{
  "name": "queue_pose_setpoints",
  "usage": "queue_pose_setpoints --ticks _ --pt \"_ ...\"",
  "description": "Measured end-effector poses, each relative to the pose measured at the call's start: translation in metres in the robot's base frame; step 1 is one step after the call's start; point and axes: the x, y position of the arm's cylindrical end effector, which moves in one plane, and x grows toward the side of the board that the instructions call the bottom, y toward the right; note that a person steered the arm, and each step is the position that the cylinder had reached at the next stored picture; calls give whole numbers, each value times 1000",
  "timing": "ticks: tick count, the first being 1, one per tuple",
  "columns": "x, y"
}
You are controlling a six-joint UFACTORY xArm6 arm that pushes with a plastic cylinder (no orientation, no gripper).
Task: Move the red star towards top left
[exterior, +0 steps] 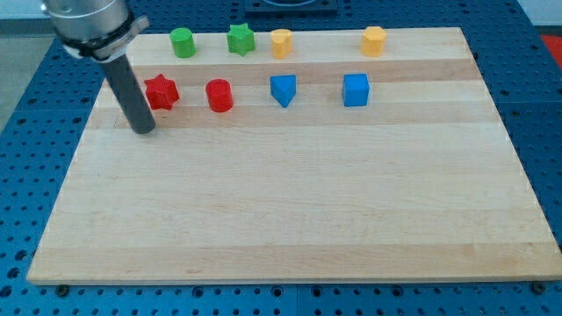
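The red star (162,91) lies on the wooden board (299,211) near the view's upper left. My tip (145,131) rests on the board just below and slightly left of the red star, a small gap apart from it. The dark rod rises from the tip toward the view's top left corner.
A red cylinder (219,95) sits right of the star, then a blue wedge-like block (283,89) and a blue cube (356,89). Along the view's top edge stand a green cylinder (183,42), a green star (241,39), and two yellow blocks (281,42) (374,40).
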Motion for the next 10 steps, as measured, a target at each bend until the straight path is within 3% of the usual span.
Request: queue_pose_setpoints --ticks 5,7,8,10 --pt "-56 27" --pt "-58 12" --pt "-58 -28" --pt "-62 -9"
